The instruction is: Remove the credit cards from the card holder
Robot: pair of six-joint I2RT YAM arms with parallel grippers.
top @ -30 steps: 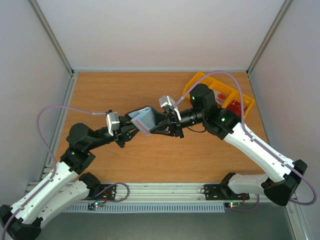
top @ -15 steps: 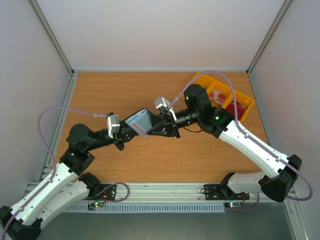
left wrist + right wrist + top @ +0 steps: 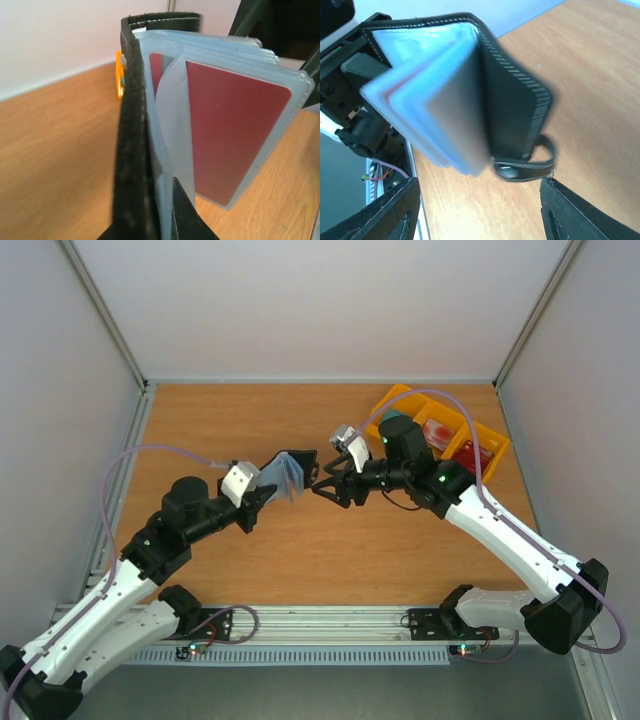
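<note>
The card holder [image 3: 286, 474] is a grey-blue wallet with dark edges, held up above the table, standing on edge. My left gripper [image 3: 272, 488] is shut on its cover and plastic sleeves. In the left wrist view the holder [image 3: 132, 125] is fanned open, with a red credit card [image 3: 230, 135] inside a clear sleeve and my left gripper [image 3: 160, 220] clamped at its bottom. My right gripper [image 3: 325, 486] is open and empty, just right of the holder. In the right wrist view the holder [image 3: 510, 100] and its black closure tab [image 3: 522, 167] hang in front of my right gripper [image 3: 480, 212], apart from its fingers [image 3: 385, 215].
A yellow three-compartment tray [image 3: 400, 395] stands at the back right, behind the right arm, with red cards [image 3: 440, 430] lying in it. A sliver of the tray [image 3: 120, 75] shows in the left wrist view. Grey walls enclose the wooden table [image 3: 220, 430].
The right gripper, earlier at the holder's far side, now stands apart with jaws open. The left arm has moved down and turned the holder more on edge.
</note>
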